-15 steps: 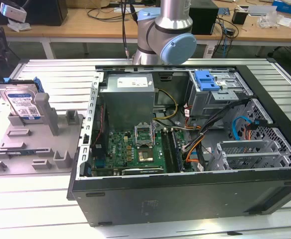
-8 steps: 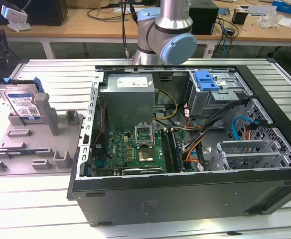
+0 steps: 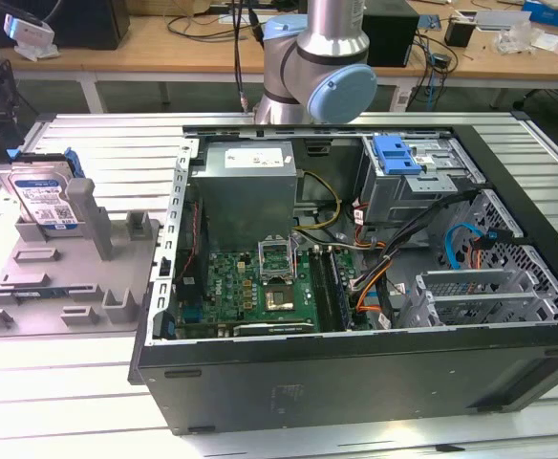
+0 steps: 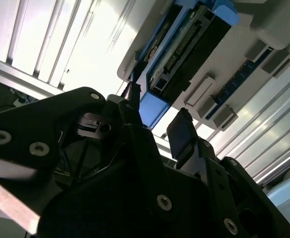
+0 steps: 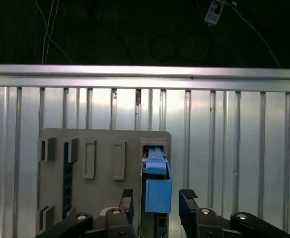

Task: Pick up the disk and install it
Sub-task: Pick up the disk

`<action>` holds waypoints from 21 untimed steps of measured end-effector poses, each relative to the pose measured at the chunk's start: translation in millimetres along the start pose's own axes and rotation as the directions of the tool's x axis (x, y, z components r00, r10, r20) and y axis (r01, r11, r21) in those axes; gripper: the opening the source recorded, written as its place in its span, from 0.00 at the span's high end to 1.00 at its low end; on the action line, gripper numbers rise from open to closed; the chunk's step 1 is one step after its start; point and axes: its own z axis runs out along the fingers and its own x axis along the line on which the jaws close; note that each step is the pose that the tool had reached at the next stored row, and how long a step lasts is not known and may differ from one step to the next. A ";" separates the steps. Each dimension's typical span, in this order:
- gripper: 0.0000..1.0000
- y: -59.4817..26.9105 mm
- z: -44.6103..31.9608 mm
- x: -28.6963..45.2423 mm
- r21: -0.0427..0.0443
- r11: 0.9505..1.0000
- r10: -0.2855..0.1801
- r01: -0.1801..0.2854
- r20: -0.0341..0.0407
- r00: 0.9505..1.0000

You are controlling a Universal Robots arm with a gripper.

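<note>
Disk (image 3: pixel 40 188): flat silver metal, blue-framed

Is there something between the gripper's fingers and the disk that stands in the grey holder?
Nothing visible does. In the first wrist view the gripper is open, one finger on each side of the blue frame of the disk, with only bare gaps between. The disk stands in the grey holder.
</note>
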 end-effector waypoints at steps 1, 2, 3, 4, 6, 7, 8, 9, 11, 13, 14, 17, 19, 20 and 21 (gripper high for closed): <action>0.51 0.0 1.1 0.0 0.000 1.000 0.000 0.000 0.000 1.000; 0.51 -0.1 1.9 -0.1 0.000 1.000 0.000 0.000 0.000 1.000; 0.51 -0.1 2.5 -0.1 0.000 1.000 0.000 0.000 0.000 1.000; 0.51 -0.1 2.9 -0.1 0.000 1.000 0.000 0.000 0.000 1.000; 0.51 -0.2 4.7 -0.2 0.000 1.000 0.000 0.000 -0.001 1.000; 0.51 -0.2 6.2 -0.3 0.000 1.000 0.000 0.000 -0.001 1.000; 0.51 -0.2 6.9 -0.3 0.000 1.000 0.000 0.000 -0.001 1.000; 0.51 -0.2 7.5 -0.3 0.000 1.000 0.000 0.000 -0.001 1.000; 0.51 -0.3 9.2 -0.4 0.000 1.000 0.000 0.000 -0.001 1.000; 0.51 -0.3 10.6 -0.5 0.000 1.000 0.000 0.000 -0.002 1.000; 0.51 -0.3 11.2 -0.5 0.000 1.000 0.000 0.000 -0.002 1.000; 0.51 -0.2 13.4 -0.6 0.000 1.000 0.000 0.000 -0.002 1.000; 0.51 -0.1 15.1 -0.7 0.000 1.000 0.000 0.000 -0.003 1.000; 0.51 -0.1 15.7 -0.7 0.000 1.000 0.000 0.000 -0.003 1.000; 0.51 -0.1 16.6 -0.8 0.000 1.000 0.000 0.000 -0.004 1.000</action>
